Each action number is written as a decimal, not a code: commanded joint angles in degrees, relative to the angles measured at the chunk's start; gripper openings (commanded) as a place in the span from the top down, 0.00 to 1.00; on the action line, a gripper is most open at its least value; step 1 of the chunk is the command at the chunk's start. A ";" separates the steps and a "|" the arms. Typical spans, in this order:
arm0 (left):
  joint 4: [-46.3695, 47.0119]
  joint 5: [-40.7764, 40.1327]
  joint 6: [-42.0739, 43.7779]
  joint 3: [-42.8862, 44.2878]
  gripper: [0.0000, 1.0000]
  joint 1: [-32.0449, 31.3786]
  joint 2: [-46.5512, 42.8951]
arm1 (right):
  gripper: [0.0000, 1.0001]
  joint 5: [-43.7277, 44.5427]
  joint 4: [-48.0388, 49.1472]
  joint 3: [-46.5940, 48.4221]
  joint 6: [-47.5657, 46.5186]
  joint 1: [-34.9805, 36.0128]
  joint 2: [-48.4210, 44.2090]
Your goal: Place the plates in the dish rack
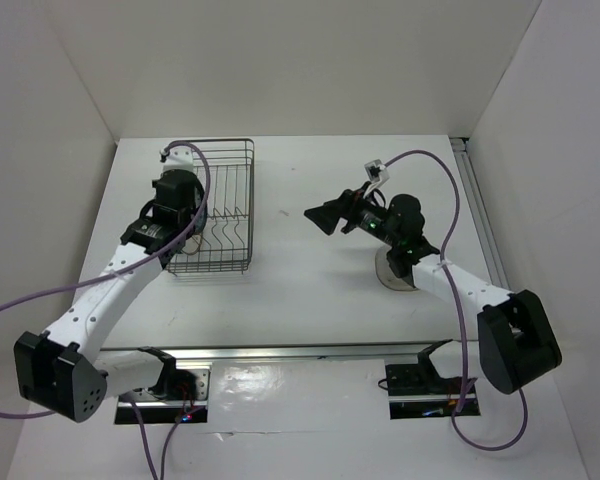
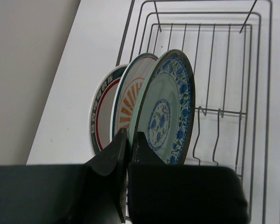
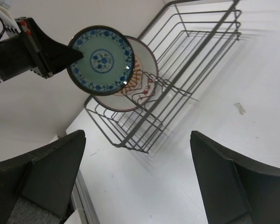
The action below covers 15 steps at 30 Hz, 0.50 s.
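L pincer point(image 2: 128, 140) clamped on blue plate point(image 2: 165, 112) rim, plate upright beside seated sunburst plate point(image 2: 129, 105), free rack point(image 2: 224, 111) prongs just frame-right; R pincer point(image 1: 325, 215) open, well apart.

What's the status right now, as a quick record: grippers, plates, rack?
left gripper: shut on rim of blue patterned plate, held upright at dish rack
blue plate seated in prongs: cannot tell
racked: orange sunburst plate, teal-red rim plate, both upright
right gripper: open, empty, away from rack
pale plate: on table under right arm, partly hidden
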 commanded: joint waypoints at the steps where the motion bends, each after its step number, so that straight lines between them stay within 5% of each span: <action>1: 1.80 -4.25 0.00 2.46 1.00 0.09 1.17 | 0.00 -3.47 0.93 -1.45 -0.25 -2.71 -2.04; 15: -0.32 -1.17 -2.90 4.22 1.00 0.09 8.29 | 0.00 -8.13 7.17 -7.16 3.79 -9.75 -5.11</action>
